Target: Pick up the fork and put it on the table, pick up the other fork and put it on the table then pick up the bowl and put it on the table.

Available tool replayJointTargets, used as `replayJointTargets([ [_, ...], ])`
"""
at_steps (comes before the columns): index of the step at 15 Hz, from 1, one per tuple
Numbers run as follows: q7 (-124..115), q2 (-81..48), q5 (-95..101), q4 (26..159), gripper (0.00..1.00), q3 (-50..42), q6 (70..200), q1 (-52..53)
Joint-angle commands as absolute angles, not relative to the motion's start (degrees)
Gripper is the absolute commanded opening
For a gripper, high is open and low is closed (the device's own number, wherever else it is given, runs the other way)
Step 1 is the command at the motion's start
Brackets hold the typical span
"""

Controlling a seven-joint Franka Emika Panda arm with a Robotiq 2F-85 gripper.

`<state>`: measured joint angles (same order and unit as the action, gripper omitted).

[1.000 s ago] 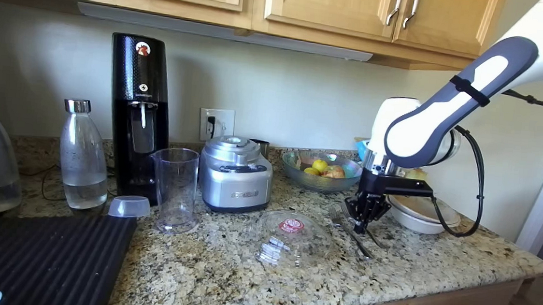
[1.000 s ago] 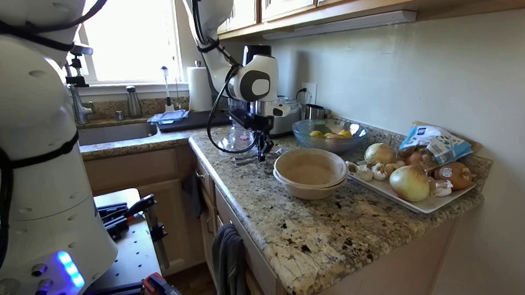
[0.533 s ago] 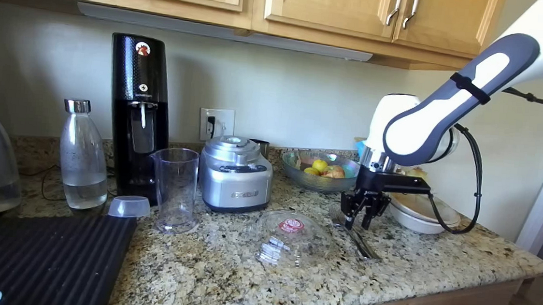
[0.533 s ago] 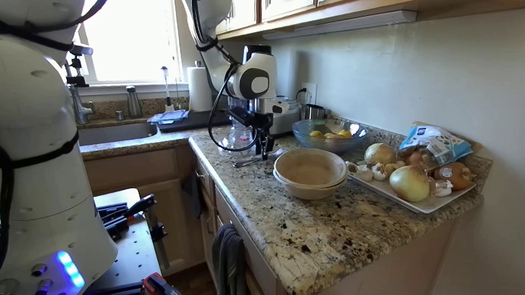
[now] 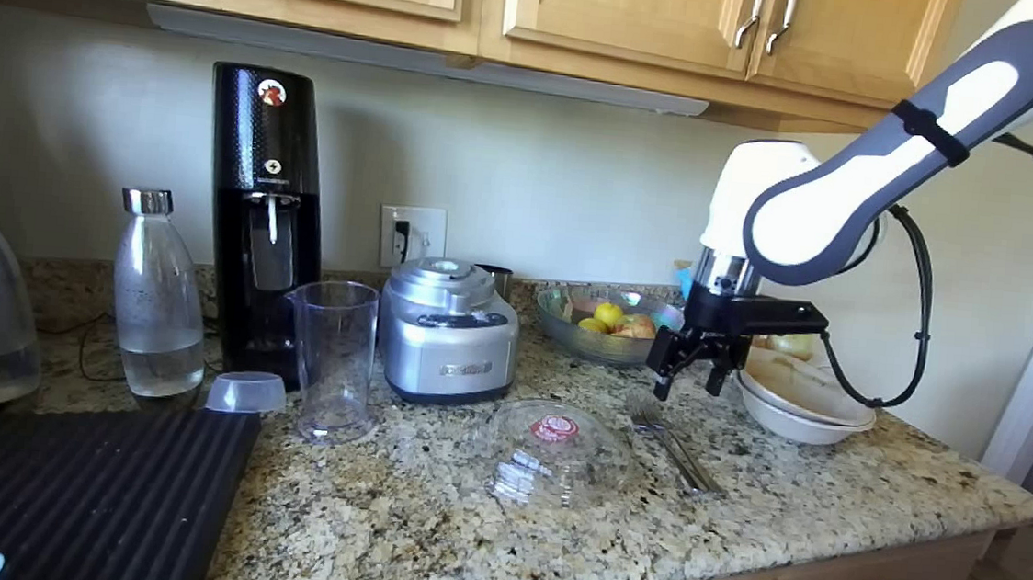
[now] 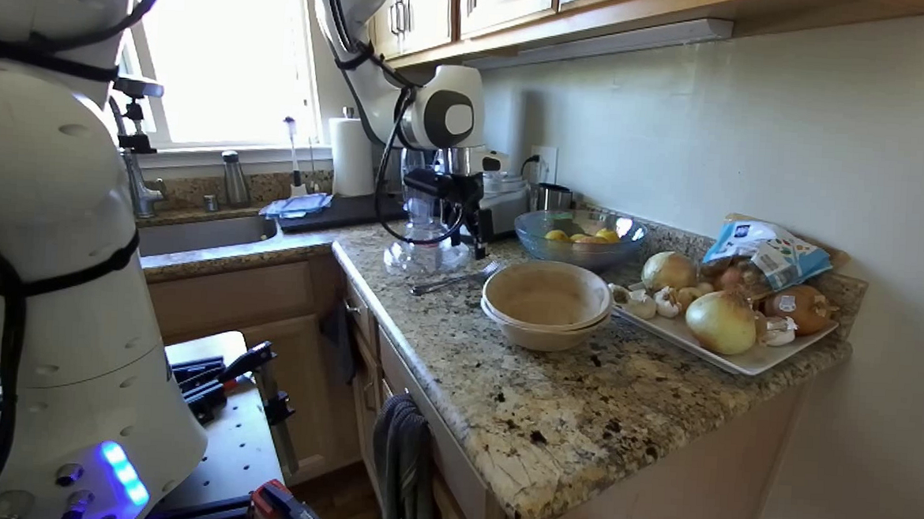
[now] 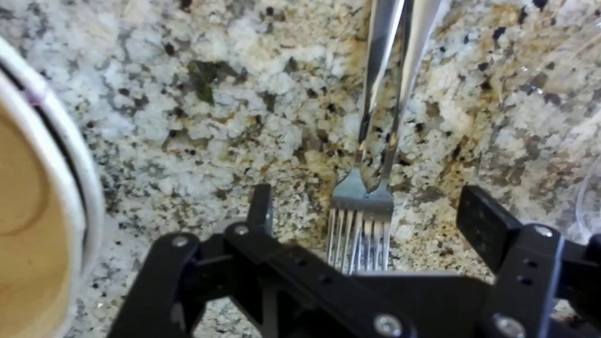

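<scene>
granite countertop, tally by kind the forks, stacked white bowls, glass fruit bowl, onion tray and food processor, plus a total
Forks: 2
White bowls, two rims showing in the stack: 2
Glass fruit bowl: 1
Onion tray: 1
Food processor: 1
Total: 7

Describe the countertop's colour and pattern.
The countertop is speckled off-white, beige and brown, with black flecks; it shows best in the wrist view.

Window (image 6: pixel 223 57) blown out white; wall (image 6: pixel 674 136) softly shadowed.
</scene>
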<state>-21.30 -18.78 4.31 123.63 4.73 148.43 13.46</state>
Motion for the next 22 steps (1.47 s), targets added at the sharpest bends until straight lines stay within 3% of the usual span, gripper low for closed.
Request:
replayJointTargets([
  [1,-22.5,-13.7,11.4,125.8,1.00,1.1,144.3,14.5],
  [7,-26.7,-13.1,24.3,124.0,1.00,-2.5,141.4,13.8],
  [18,-28.8,-17.0,27.5,122.4,1.00,-4.3,136.1,12.4],
  [19,-28.8,-17.1,27.4,122.3,0.91,-4.3,135.9,12.3],
  [20,-28.6,-17.2,27.1,122.5,0.74,-4.2,135.9,12.3],
  [22,-28.3,-17.1,26.7,122.6,0.60,-4.1,136.0,12.2],
])
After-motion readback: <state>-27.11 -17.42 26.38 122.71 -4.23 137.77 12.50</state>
